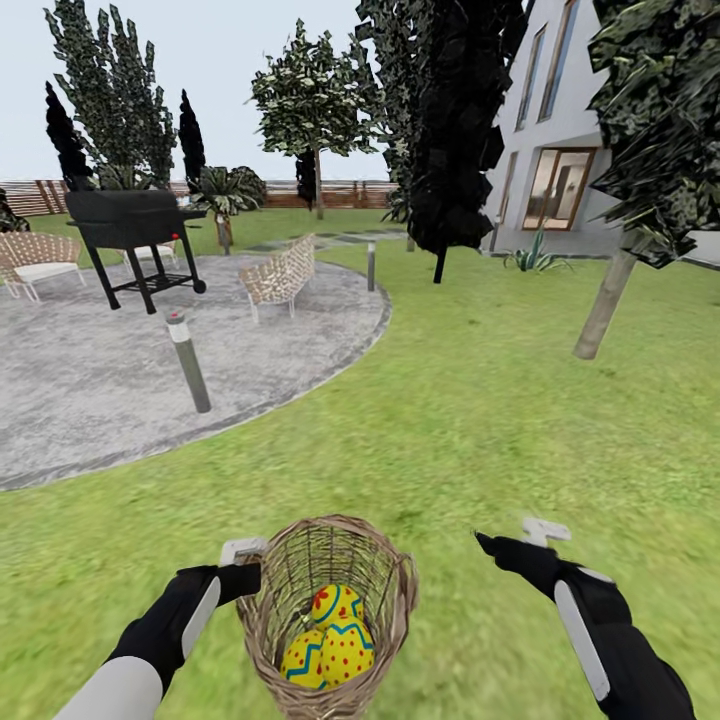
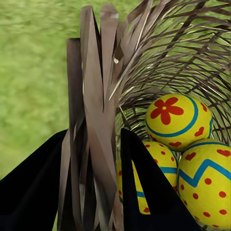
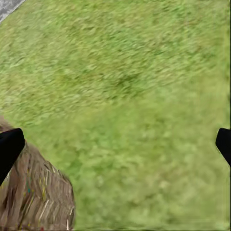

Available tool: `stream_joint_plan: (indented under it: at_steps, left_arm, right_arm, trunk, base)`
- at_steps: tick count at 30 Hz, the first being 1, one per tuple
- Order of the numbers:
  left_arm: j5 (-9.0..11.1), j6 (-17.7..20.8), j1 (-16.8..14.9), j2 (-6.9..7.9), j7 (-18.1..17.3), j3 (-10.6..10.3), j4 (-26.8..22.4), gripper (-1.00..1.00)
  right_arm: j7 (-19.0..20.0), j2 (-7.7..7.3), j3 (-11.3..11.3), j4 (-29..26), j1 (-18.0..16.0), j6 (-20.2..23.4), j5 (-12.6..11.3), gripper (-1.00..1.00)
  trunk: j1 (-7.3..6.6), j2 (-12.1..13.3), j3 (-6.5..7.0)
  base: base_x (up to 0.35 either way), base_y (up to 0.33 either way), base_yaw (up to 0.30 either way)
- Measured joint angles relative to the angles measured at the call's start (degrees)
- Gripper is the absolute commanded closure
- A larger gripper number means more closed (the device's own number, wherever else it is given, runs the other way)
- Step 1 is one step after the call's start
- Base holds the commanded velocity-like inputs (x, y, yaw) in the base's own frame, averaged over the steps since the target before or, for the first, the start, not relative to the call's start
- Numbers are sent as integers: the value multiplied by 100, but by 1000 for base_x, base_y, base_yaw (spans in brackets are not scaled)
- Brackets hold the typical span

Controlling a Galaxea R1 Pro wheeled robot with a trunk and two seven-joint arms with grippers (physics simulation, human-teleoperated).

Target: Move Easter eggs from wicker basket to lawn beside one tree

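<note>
The wicker basket (image 1: 285, 575) sits low in the head view, between my two arms, held up above the lawn (image 1: 470, 400). Three yellow Easter eggs lie inside: one (image 1: 337, 604) on top, two (image 1: 348, 648) (image 1: 302, 660) below. My left gripper (image 1: 250, 573) is shut on the basket's left wall (image 2: 96, 115), one finger outside and one finger (image 2: 144, 187) inside beside the eggs (image 2: 171, 119) (image 2: 207, 180). My right gripper (image 1: 510, 538) hangs open over grass to the basket's right, its fingers wide apart (image 3: 115, 142). A pale-trunked tree (image 1: 603, 308) stands far right.
A round grey paved patio (image 1: 120, 370) spreads at left with a bollard light (image 1: 188, 362), a black grill (image 1: 135, 235) and woven chairs (image 1: 280, 272). A near-black tree (image 1: 440, 150) and a white house (image 1: 560, 120) stand ahead. Open grass lies between me and the pale tree.
</note>
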Motion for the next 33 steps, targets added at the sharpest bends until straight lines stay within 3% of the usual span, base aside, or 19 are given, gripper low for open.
stream_joint_plan:
  at_steps: [3,6,12,14,17,19,27,29,33]
  left_arm:
    - [-17,-1,0,-2,0,0,0,100]
    - [-8,0,0,-3,0,1,-1,100]
    - [-2,0,0,-8,-7,0,0,100]
    - [-4,0,0,-23,-7,-1,5,100]
    - [52,0,0,-107,-9,-4,5,100]
    - [-14,-6,0,-119,-8,-5,2,100]
    - [0,-7,0,-117,-5,0,-2,100]
    - [-2,-2,0,-117,-7,-1,0,100]
    - [-2,-2,0,-117,-7,0,0,100]
  right_arm:
    - [23,-153,-50,514,0,-6,412,-100]
    - [33,-217,-33,1594,1,-29,741,-100]
    - [27,-183,22,3803,1,-1041,1499,-100]
    - [40,-169,25,4295,4,-1301,1790,-100]
    - [47,-155,62,4719,13,-1910,2047,-100]
    - [49,-153,127,4907,15,-2183,2249,-100]
    - [50,-144,159,5225,57,-2318,2337,-100]
    - [47,-107,162,5503,59,-2679,2372,-100]
    - [26,32,159,6403,63,-3772,2804,-100]
  trunk:
    - [0,0,0]
    - [0,0,-1]
    - [0,0,-1]
    - [0,0,0]
    - [0,0,0]
    - [0,0,0]
    - [-152,279,125]
    - [-196,359,161]
    - [-284,520,233]
  base:
    - [327,0,0]
    - [328,0,0]
    - [328,0,0]
    - [330,0,0]
    - [330,0,0]
    - [318,0,0]
    - [276,0,0]
    - [270,0,0]
    - [273,0,0]
